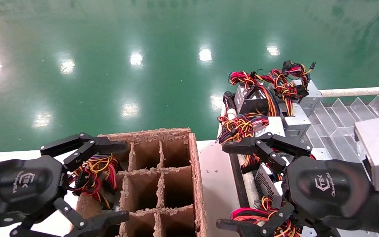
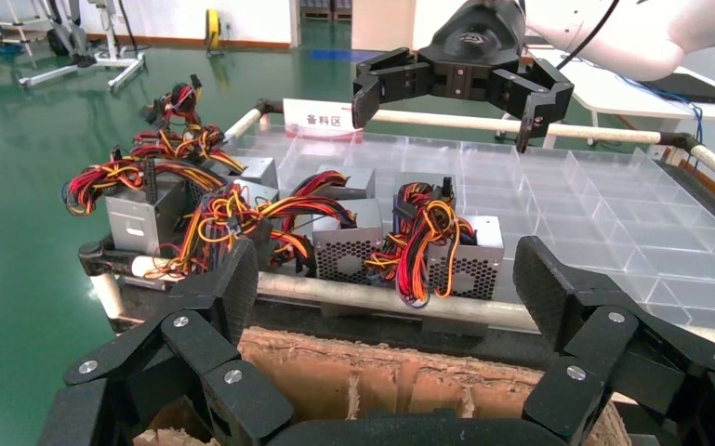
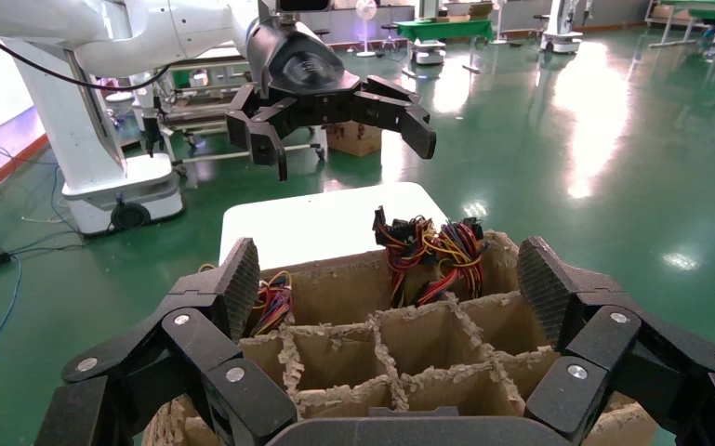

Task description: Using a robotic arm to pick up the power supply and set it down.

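Observation:
Several silver-grey power supplies with red, yellow and orange wire bundles lie in a cart on the right, one at the back (image 1: 294,120) and two facing the left wrist camera (image 2: 470,255) (image 2: 344,246). My right gripper (image 1: 224,186) (image 3: 386,279) is open with nothing between its fingers. It hovers above the cart's near edge, over a power supply with a perforated side (image 1: 265,179). My left gripper (image 1: 120,180) (image 2: 386,288) is open and empty above the brown divided cardboard box (image 1: 194,171). Wire bundles (image 1: 92,174) (image 3: 428,251) stick out of the box's left cells.
The cardboard box (image 3: 335,330) stands on a white table (image 1: 215,177). Clear plastic dividers (image 1: 337,125) fill the rest of the cart, which has a white rail (image 1: 357,91) at its back. Green floor lies beyond. Each wrist view shows the other arm's gripper farther off.

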{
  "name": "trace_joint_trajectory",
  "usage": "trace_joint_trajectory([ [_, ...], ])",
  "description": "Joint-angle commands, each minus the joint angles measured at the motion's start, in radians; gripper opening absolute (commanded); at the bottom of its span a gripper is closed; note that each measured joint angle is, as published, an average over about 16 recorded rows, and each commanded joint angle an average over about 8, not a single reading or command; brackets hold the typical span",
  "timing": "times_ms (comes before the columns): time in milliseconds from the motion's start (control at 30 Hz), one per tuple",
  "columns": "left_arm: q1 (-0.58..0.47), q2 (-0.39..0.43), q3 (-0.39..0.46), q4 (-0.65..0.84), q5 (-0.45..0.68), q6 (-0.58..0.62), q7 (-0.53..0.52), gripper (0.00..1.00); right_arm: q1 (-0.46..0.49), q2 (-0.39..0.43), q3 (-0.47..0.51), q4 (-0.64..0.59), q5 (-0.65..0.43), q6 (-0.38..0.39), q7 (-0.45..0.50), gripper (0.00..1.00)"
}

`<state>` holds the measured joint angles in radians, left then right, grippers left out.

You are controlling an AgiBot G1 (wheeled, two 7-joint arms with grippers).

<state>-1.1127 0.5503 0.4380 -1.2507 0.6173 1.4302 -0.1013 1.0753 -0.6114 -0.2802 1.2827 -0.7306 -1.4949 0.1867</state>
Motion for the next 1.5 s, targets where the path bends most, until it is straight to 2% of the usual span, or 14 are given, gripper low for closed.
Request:
trace_joint_trajectory([
  [33,0.0,0.0,0.0,0.0,0.0,0.0,0.0,1.0,0.0,0.0,0.0,0.0,0.0,0.0,0.0,1.0],
  [1500,0.0,0.0,0.0,0.0,0.0,0.0,0.0,1.0,0.0,0.0,0.0,0.0,0.0,0.0,0.0,1.0],
])
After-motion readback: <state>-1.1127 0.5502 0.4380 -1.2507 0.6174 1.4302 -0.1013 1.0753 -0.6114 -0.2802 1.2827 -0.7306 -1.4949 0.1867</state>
